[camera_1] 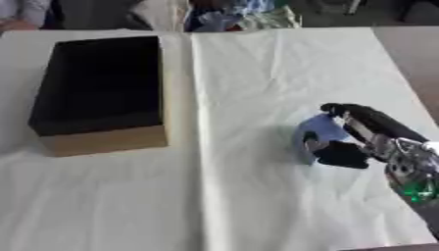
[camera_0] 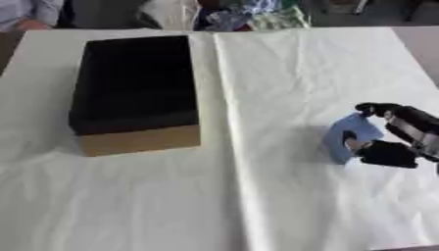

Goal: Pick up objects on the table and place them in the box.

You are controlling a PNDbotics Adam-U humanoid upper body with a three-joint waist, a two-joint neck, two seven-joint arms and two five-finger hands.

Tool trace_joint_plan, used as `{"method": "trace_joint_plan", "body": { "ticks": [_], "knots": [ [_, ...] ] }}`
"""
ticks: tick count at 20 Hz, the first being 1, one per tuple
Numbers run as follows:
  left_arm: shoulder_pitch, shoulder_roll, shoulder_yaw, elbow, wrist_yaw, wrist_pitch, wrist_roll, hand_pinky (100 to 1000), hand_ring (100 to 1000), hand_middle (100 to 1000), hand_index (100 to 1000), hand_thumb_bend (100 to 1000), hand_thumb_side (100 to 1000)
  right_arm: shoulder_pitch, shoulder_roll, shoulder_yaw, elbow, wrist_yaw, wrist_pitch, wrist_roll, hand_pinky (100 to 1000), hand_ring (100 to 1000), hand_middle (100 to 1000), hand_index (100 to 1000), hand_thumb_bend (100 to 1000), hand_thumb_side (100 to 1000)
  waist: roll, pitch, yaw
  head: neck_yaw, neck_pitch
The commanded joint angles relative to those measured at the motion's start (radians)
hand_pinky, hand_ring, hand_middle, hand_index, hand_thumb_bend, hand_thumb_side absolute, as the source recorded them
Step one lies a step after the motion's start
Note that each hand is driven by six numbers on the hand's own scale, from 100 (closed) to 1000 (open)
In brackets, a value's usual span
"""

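Note:
A small light-blue object (camera_0: 350, 135) lies on the white paper at the right side of the table. My right hand (camera_1: 370, 137) comes in from the right, its fingers over the top of the object and its thumb at the near side, curled round it. The box (camera_0: 135, 93) stands at the left, brown cardboard outside and black inside, open at the top; its inside looks dark and I make out nothing in it. My left hand shows in neither view.
White paper (camera_0: 257, 196) covers the table, with a fold running from the far edge to the near edge between box and hand. The table's right edge (camera_1: 411, 73) shows brown. Cloth and a person's sleeve lie beyond the far edge.

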Motion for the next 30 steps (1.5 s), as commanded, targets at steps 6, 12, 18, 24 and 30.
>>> {"method": "trace_joint_plan", "body": {
  "ticks": [6,12,18,24,30],
  "knots": [
    [-0.012,0.007,0.007,-0.019,0.003,0.0,-0.004,1000,672,668,870,100,638,0.008,0.019,-0.008,-0.009,0.004,0.06,-0.031,971,974,902,1000,126,606,0.002,-0.009,0.004,-0.005,-0.018],
    [-0.013,0.004,0.006,-0.019,0.004,0.001,-0.006,1000,673,669,870,100,641,0.011,0.033,0.001,-0.009,0.023,0.062,-0.055,942,959,899,1000,128,605,0.005,-0.005,0.003,-0.006,-0.02],
    [-0.012,0.002,0.006,-0.019,0.005,0.002,-0.007,1000,674,670,870,100,640,0.019,0.044,0.008,-0.009,0.063,0.061,-0.071,946,965,904,1000,124,682,0.008,-0.003,-0.001,-0.007,-0.023],
    [-0.01,-0.001,0.006,-0.019,0.008,0.004,-0.01,1000,674,670,870,100,641,0.021,0.053,0.019,-0.009,0.09,0.052,-0.063,885,878,885,1000,155,583,0.01,-0.001,0.0,-0.008,-0.024],
    [-0.012,-0.003,0.006,-0.019,0.008,0.006,-0.013,1000,676,672,871,100,646,0.016,0.06,0.023,-0.009,0.123,0.029,-0.108,864,854,886,1000,180,478,0.01,0.003,-0.004,-0.006,-0.026]
  ]
}}
